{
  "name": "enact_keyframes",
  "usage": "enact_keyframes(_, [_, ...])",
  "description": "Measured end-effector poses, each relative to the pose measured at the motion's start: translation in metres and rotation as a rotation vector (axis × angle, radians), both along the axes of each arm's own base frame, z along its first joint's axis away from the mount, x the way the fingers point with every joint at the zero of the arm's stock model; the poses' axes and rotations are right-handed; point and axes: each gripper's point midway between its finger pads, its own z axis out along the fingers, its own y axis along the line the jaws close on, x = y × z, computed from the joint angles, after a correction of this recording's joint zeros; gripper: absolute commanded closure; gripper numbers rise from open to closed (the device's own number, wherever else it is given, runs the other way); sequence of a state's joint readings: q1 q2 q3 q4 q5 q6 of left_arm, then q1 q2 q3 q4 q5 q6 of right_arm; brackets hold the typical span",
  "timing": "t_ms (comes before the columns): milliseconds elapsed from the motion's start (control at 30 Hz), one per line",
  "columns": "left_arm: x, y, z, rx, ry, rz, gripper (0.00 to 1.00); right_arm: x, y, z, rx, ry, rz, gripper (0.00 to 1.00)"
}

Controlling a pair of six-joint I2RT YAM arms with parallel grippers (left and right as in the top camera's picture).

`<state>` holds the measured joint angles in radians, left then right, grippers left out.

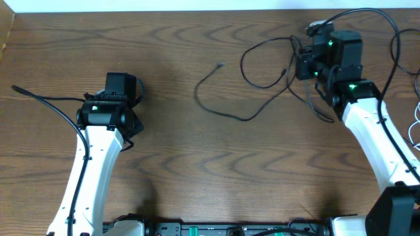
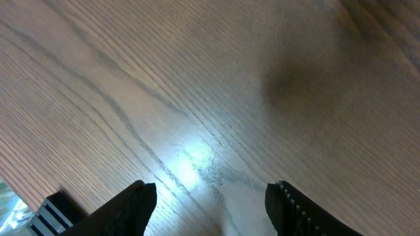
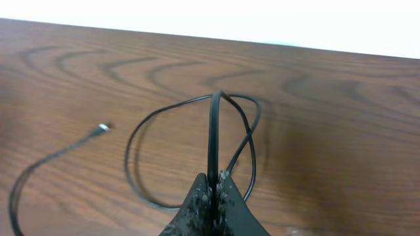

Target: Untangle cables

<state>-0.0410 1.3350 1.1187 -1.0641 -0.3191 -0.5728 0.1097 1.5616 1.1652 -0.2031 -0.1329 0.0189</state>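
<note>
Black cable is laid across the right half of the desk: a thin, smooth, matte cord, drawn into open curves on the wood and gathered into overlapping loops beside the right arm. One free end is tipped with a small silvery plug and rests flat on the desk, well apart from the loops. A strand of the cord is clenched between the right jaws, whose rough, dark pads are pressed together on it; from there it is lifted into a narrow upright arch, with a rounded loop spread on the desk behind it. White cable is glimpsed only as thin pale curls at the right edge. The left jaws are released, held apart over bare desk with nothing between them. The desk is brown wood with bold, wavy grain and a dull sheen.
</note>
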Motion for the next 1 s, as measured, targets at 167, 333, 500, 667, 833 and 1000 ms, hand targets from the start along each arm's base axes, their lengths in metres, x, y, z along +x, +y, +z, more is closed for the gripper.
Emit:
enact_keyframes(167, [0.001, 0.000, 0.000, 0.000, -0.003, 0.000, 0.41, 0.013, -0.017, -0.047, -0.018, 0.093, -0.069, 0.86])
enact_keyframes(333, [0.001, 0.000, 0.000, -0.001, -0.002, 0.000, 0.41, 0.014, -0.017, -0.105, -0.029, 0.220, -0.076, 0.81])
enact_keyframes(500, [0.001, -0.004, -0.001, -0.022, -0.004, -0.005, 0.41, 0.012, -0.016, -0.135, -0.029, 0.284, -0.076, 0.69])
enact_keyframes(667, [0.001, -0.005, -0.002, -0.029, -0.004, -0.006, 0.41, 0.015, -0.016, -0.136, -0.023, 0.275, -0.083, 0.40])
enact_keyframes(833, [0.001, -0.005, -0.002, -0.029, -0.004, -0.006, 0.41, 0.004, -0.005, -0.163, -0.019, 0.360, -0.051, 0.41])
enact_keyframes(1000, [0.001, -0.005, -0.002, -0.029, -0.004, -0.006, 0.41, -0.006, 0.016, -0.193, 0.007, 0.438, 0.018, 0.55])
